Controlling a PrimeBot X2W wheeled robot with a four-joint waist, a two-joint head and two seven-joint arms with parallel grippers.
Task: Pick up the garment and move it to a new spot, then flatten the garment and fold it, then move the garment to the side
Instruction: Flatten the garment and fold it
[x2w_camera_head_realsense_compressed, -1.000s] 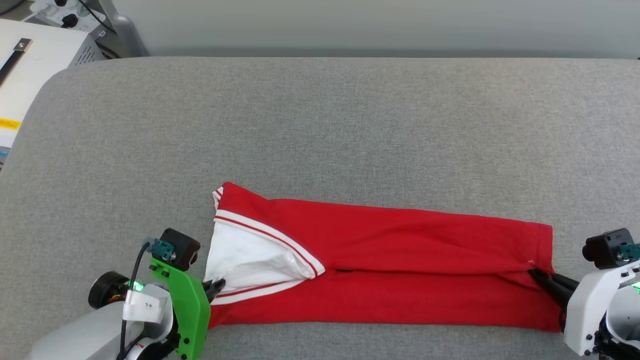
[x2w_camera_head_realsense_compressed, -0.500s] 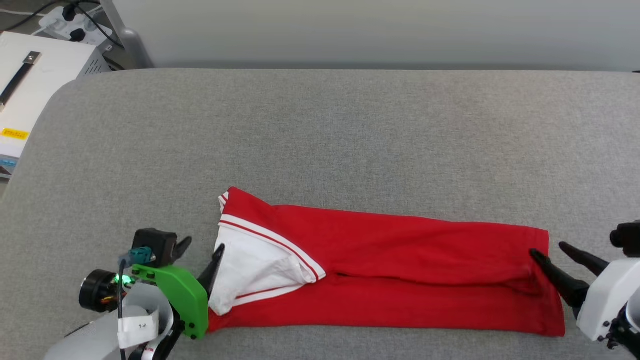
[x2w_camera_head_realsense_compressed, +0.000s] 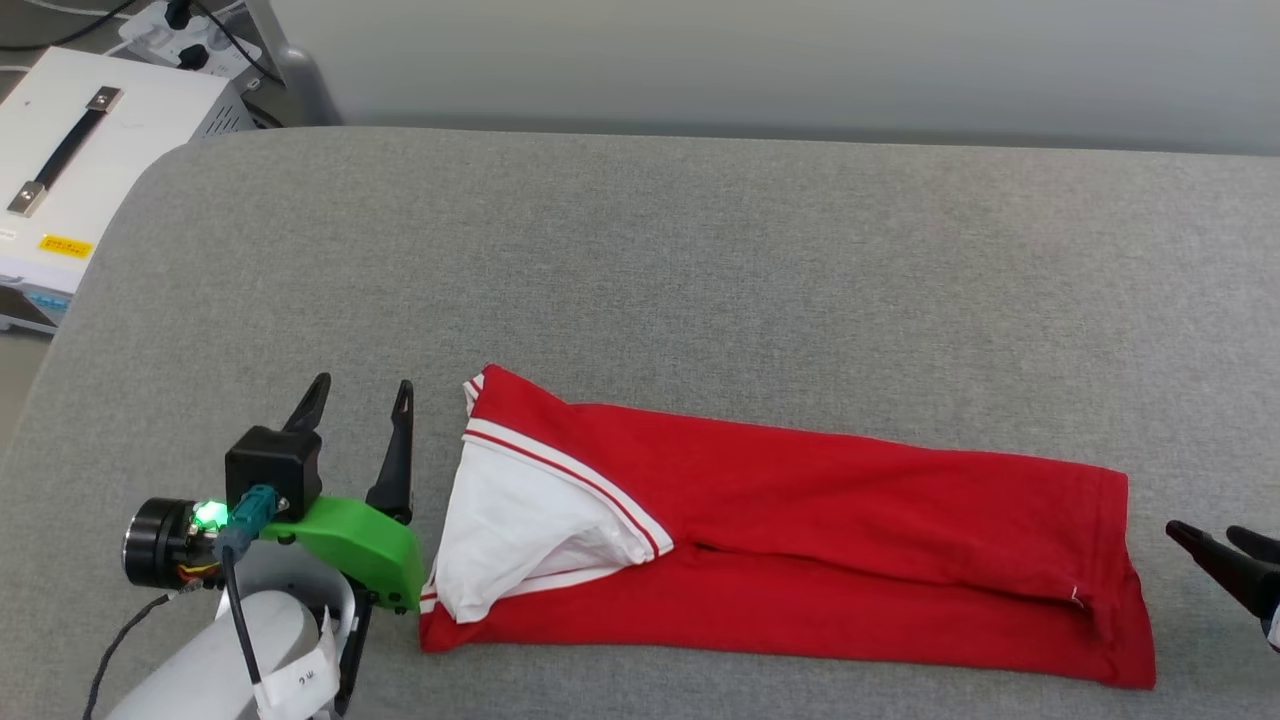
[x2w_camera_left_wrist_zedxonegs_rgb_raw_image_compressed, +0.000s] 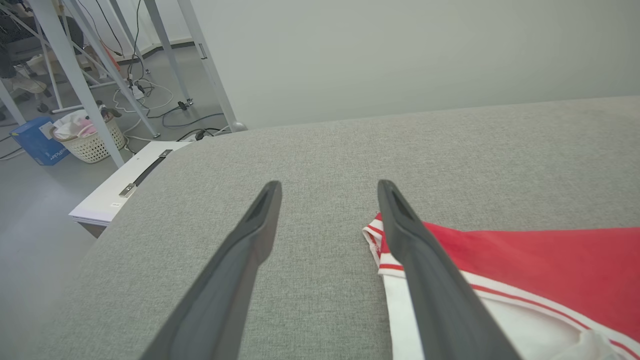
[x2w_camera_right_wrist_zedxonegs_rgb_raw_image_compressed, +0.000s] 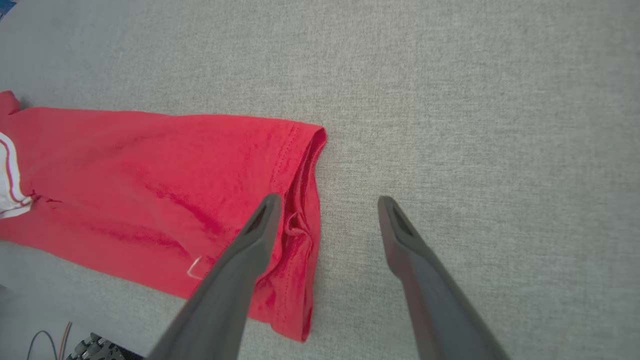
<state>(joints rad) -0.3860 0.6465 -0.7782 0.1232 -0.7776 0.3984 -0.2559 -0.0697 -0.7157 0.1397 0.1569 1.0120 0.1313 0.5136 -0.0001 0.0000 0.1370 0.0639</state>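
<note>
Across the head view, the garment (x2w_camera_head_realsense_compressed: 800, 520) lies as a long red band near the front edge of the grey tabletop (x2w_camera_head_realsense_compressed: 700, 250), its white sleeve (x2w_camera_head_realsense_compressed: 530, 545) turned over the band at the robot's left end. The left hand (x2w_camera_head_realsense_compressed: 362, 382) stands just beside that end, fingers spread and empty, clear of the cloth. The right hand (x2w_camera_head_realsense_compressed: 1205, 530) is near the hem (x2w_camera_head_realsense_compressed: 1120, 560) at the opposite end, likewise released and holding nothing. Each hand flanks one short end (a placement that suits a lengthwise fold judged complete). Broad bare tabletop lies beyond the band; a white case (x2w_camera_head_realsense_compressed: 90, 150) sits off the rounded left corner.

Left wrist view: the left hand (x2w_camera_left_wrist_zedxonegs_rgb_raw_image_compressed: 330, 184) points across open tabletop (x2w_camera_left_wrist_zedxonegs_rgb_raw_image_compressed: 450, 150), the fingers parted with only grey cover between them. The striped trim of the garment (x2w_camera_left_wrist_zedxonegs_rgb_raw_image_compressed: 525, 260) lies beside the right-hand finger; contact cannot be judged. The tabletop's edge drops away to the left.

Right wrist view: the right hand (x2w_camera_right_wrist_zedxonegs_rgb_raw_image_compressed: 329, 198) is open, one finger crossing over the rumpled hem (x2w_camera_right_wrist_zedxonegs_rgb_raw_image_compressed: 305, 200), the other over bare tabletop (x2w_camera_right_wrist_zedxonegs_rgb_raw_image_compressed: 475, 100). Free room lies ahead and to the right, enough, by judgement, for a crosswise fold or a slide aside.
</note>
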